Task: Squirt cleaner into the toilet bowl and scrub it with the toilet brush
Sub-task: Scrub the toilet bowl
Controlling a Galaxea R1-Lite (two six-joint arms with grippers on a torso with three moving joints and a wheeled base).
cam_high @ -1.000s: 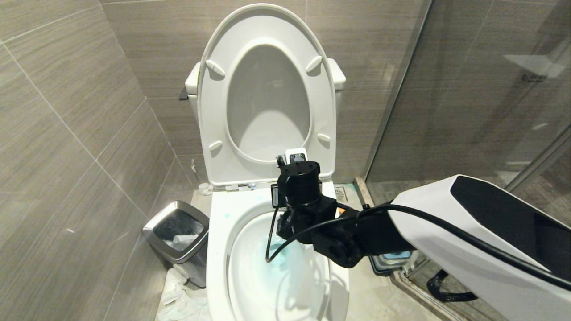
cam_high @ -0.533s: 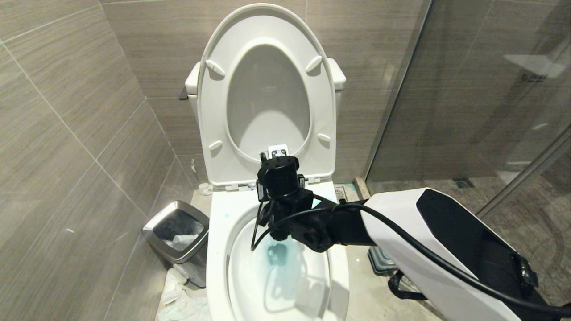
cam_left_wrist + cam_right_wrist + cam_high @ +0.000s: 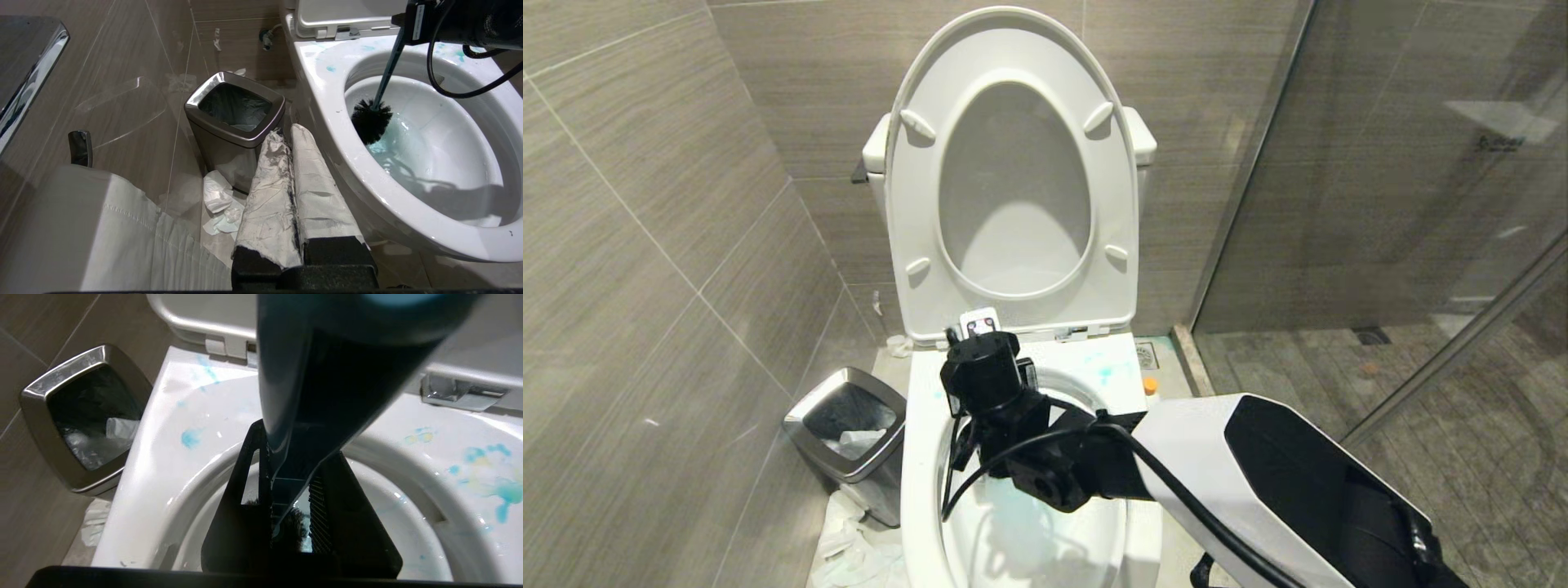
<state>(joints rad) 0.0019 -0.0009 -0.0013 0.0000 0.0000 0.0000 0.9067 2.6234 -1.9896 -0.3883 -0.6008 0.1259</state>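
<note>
The toilet bowl (image 3: 921,457) stands with seat and lid raised, with light blue liquid (image 3: 394,141) in its basin. My right gripper (image 3: 296,449) is shut on the toilet brush's slate-blue handle (image 3: 282,379), over the bowl's back left part. The black bristle head (image 3: 371,121) rests low against the bowl's left inner wall. In the head view the right wrist (image 3: 984,380) hides the gripper and the brush. The cleaner's orange cap (image 3: 1150,383) shows on the floor right of the toilet. My left gripper (image 3: 291,130), with white-wrapped fingers, is shut, holds nothing, and sits parked low beside the bowl.
A steel waste bin (image 3: 845,433) stands left of the toilet with crumpled tissue (image 3: 849,547) on the floor by it. Blue smears (image 3: 502,490) mark the back rim. A glass shower partition (image 3: 1339,204) closes off the right side. Tiled walls stand left and behind.
My right arm has swung from the bowl's right side to its back left, carrying the brush along. The floor right of the toilet, with the orange cap, has come into sight.
</note>
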